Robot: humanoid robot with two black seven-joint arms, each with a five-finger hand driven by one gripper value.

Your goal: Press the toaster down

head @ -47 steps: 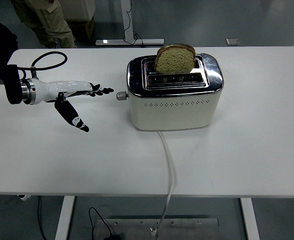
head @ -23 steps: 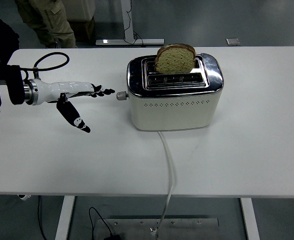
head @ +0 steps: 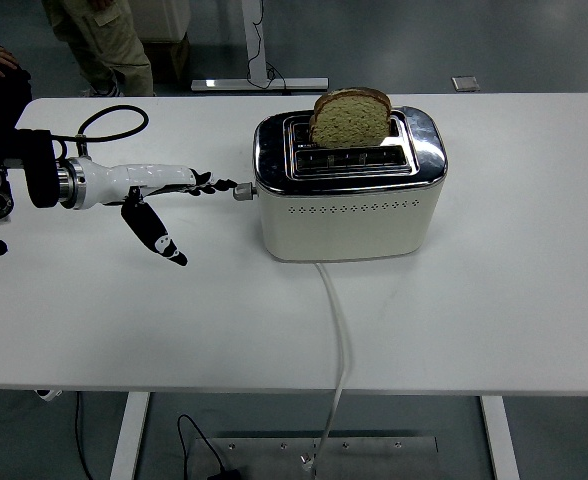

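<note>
A cream and chrome toaster [head: 349, 195] stands mid-table with a slice of brown bread [head: 350, 117] sticking up from its far slot. Its small lever knob [head: 242, 191] juts out on the left end, up high. My left hand [head: 179, 205] reaches in from the left edge, white with black fingertips. The fingers [head: 219, 185] are stretched flat toward the knob, their tips just at it. The thumb [head: 160, 239] hangs down and apart. The hand holds nothing.
A white power cord [head: 338, 330] runs from the toaster's front over the table's near edge. A black cable loop [head: 114, 122] lies behind my left forearm. A person's legs [head: 99, 45] show at the top left.
My left hand has slid right across the table, closing the gap until the fingertips reach the lever knob. The toaster and bread have not moved.
</note>
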